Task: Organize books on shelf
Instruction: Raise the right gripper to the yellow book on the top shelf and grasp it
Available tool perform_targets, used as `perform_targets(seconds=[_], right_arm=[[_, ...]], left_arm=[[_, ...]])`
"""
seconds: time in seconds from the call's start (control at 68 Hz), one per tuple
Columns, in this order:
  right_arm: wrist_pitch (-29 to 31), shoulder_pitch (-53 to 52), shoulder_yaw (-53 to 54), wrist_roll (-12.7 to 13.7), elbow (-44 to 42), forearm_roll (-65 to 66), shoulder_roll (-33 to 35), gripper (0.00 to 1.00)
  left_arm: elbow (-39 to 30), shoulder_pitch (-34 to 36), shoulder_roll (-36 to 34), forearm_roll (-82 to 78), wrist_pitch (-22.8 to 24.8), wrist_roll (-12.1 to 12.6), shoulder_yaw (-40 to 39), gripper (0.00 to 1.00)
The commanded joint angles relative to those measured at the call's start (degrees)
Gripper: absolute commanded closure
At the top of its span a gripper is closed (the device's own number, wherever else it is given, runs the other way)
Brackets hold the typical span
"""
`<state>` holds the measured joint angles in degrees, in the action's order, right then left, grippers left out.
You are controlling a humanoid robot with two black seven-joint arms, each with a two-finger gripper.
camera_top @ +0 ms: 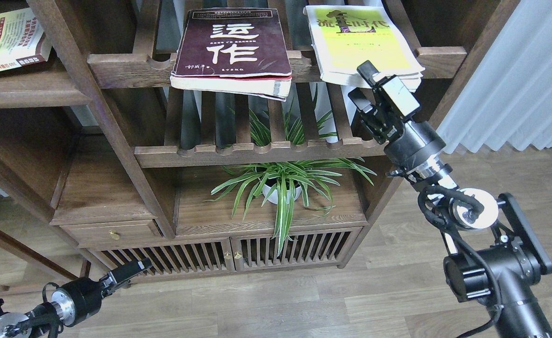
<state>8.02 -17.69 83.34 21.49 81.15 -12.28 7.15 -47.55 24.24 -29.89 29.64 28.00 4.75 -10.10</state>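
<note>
A thick maroon book (231,47) with cream characters lies flat on the top slatted rack, its front edge overhanging the rail. To its right on the same rack lies the lime-yellow book (362,44). A third book (3,40) with a yellow cover lies on the solid dark shelf (27,91) at the upper left. My right gripper (360,83) is open, right at the yellow book's front edge, its upper finger (367,71) overlapping that edge. My left gripper (132,268) hangs low near the floor, far from every book; its fingers cannot be told apart.
A second slatted rack (257,152) runs below the top one. A potted spider plant (280,188) stands on the board under it. Below are slatted cabinet doors (229,256) and a drawer (111,232). A white curtain (515,70) hangs at the right.
</note>
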Motion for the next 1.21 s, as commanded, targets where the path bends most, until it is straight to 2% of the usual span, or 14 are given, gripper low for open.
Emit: perform_targets(seconds=[0.0,0.103,0.22,0.397,0.456,0.617,0.691,0.75,0.926,0.999,1.117,1.19], right_arm=[[-3.0,-1.7,0.1,-0.5,-0.8,0.2,0.1,0.02],[-6.3,-3.3,0.1,-2.1,-2.1,0.2,0.1,0.06],[-6.3,-3.9,0.1,-2.2,-3.0,0.2,0.1,0.17],[-5.8,-4.3,1.7,-2.2,-3.6,0.2,0.1,0.45],[-5.8,-4.3,2.7,-2.2,-3.7,0.2,0.3,0.61],[-4.9,-4.3,3.6,-1.6,-3.7,0.2,2.0,0.83],[-2.7,-4.3,3.8,-1.3,-3.8,0.1,2.5,0.96],[0.4,-4.2,3.8,-0.1,-3.8,0.1,2.8,0.98],[3.2,-2.8,5.5,0.5,-3.6,0.0,3.0,0.98],[5.8,-0.9,6.5,2.0,-3.5,-0.5,3.1,0.98],[15.9,4.6,7.7,6.5,-2.6,-3.3,3.2,0.97],[20.0,8.5,7.7,6.5,-2.0,-4.5,3.7,0.97]], left_arm=[[0.0,-0.2,0.0,0.0,0.0,0.0,0.1,0.0],[0.2,-0.5,0.0,0.0,0.0,0.0,0.0,0.0],[0.8,-0.5,-0.1,0.1,0.0,-0.1,0.0,0.0],[1.0,-1.1,-0.1,0.2,0.0,-0.1,0.0,0.0],[1.0,-1.3,-0.1,0.1,0.0,-0.1,0.0,0.0],[1.0,-2.1,-0.1,0.2,0.0,-0.2,-0.1,0.0],[1.0,-2.3,-0.3,0.2,0.0,-0.3,-0.1,0.0],[1.1,-2.4,-0.4,0.2,0.0,-0.4,-0.1,0.0],[1.1,-2.4,-0.3,0.1,0.0,-0.4,-0.2,0.0],[1.1,-2.4,-0.1,0.1,0.0,-0.4,-0.2,0.0],[1.1,-2.9,0.0,-0.1,0.0,-0.2,-0.2,0.0],[1.1,-3.6,0.4,-0.2,0.0,0.1,-0.1,0.0]])
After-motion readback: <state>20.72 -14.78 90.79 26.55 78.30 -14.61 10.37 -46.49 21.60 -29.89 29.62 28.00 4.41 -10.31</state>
